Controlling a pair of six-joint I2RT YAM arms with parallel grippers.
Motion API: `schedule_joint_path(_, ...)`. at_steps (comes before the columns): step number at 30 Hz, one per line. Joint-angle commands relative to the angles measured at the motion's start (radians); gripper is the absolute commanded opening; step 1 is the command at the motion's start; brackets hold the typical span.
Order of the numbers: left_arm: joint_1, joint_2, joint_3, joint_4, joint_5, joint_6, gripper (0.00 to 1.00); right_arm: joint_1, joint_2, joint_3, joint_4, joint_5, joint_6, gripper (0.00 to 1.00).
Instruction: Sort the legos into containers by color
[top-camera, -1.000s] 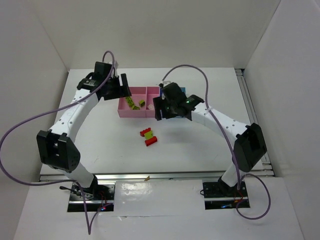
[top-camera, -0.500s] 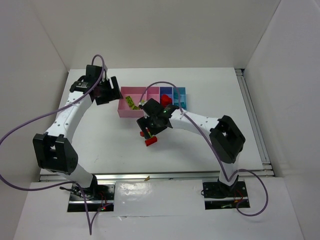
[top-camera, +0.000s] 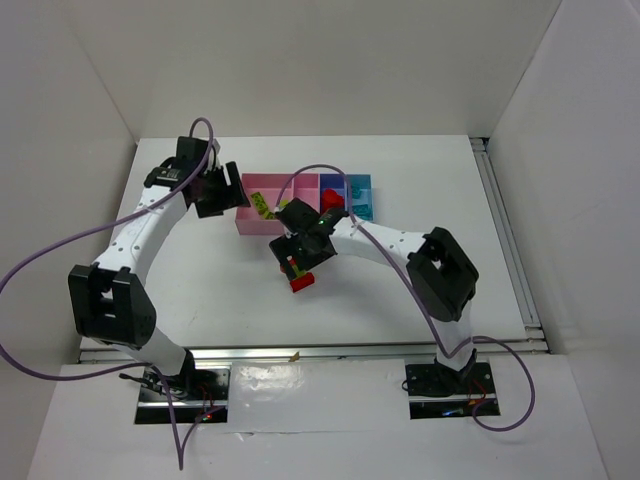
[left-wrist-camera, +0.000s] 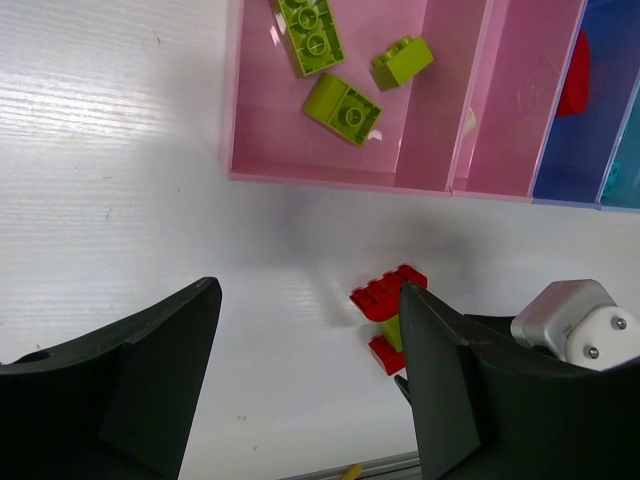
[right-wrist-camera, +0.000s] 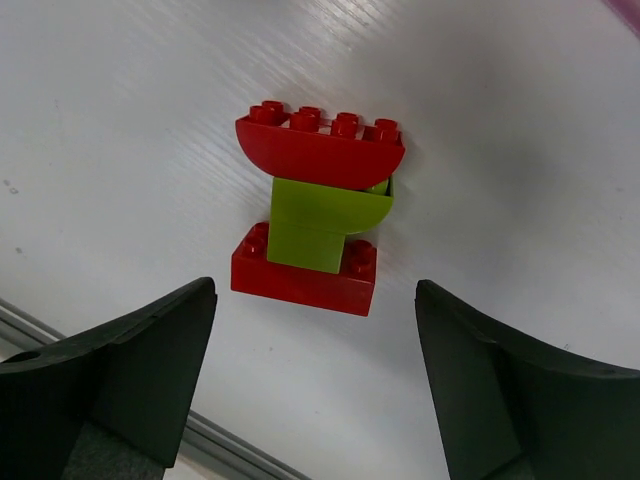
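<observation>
A stack of three legos lies on the white table (right-wrist-camera: 120, 120): a curved red brick (right-wrist-camera: 320, 150), a yellow-green brick (right-wrist-camera: 322, 225) and a flat red brick (right-wrist-camera: 300, 282). My right gripper (right-wrist-camera: 320, 400) is open and empty, hovering just above the stack (top-camera: 300, 280). My left gripper (left-wrist-camera: 305, 400) is open and empty, left of the containers (top-camera: 303, 228). Three yellow-green bricks (left-wrist-camera: 345, 108) lie in the left pink bin (left-wrist-camera: 262, 150). A red brick (left-wrist-camera: 573, 75) lies in the dark blue bin (left-wrist-camera: 560, 170), and a teal brick (top-camera: 360, 208) in the light blue bin.
The second pink bin (left-wrist-camera: 510, 110) holds a small whitish piece (left-wrist-camera: 470, 120). White walls enclose the table on three sides. A metal rail (top-camera: 320, 350) runs along the near edge. Purple cables loop over both arms.
My right gripper swung from above the bins down and left to above the lego stack. My left gripper shifted slightly left of the pink bin.
</observation>
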Motion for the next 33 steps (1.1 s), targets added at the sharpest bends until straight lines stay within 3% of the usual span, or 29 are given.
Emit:
schedule_joint_path(1, -0.005, -0.003, -0.001, 0.01, 0.014, 0.004, 0.82, 0.019, 0.008, 0.046, -0.04, 0.033, 0.0, 0.88)
schedule_joint_path(3, -0.005, -0.003, -0.001, 0.01, 0.025, 0.004, 0.82, 0.019, 0.017, 0.037, -0.04, 0.033, 0.0, 0.88)
schedule_joint_path(7, -0.014, 0.015, 0.017, 0.01, 0.034, 0.004, 0.82, 0.019, 0.026, 0.047, -0.029, 0.052, 0.0, 0.76)
schedule_joint_path(11, -0.014, 0.015, 0.017, 0.01, 0.034, 0.004, 0.82, 0.019, 0.048, 0.069, -0.029, 0.052, -0.009, 0.74)
schedule_joint_path(20, -0.014, 0.015, 0.017, 0.01, 0.025, 0.013, 0.82, 0.019, 0.121, 0.118, -0.03, 0.033, -0.018, 0.56)
schedule_joint_path(28, -0.014, 0.025, 0.017, 0.01, 0.025, 0.013, 0.82, 0.028, 0.122, 0.107, -0.021, 0.042, -0.009, 0.34)
schedule_joint_path(33, -0.024, 0.025, 0.017, 0.01, 0.034, 0.022, 0.82, 0.028, 0.056, 0.097, 0.0, 0.071, -0.027, 0.28)
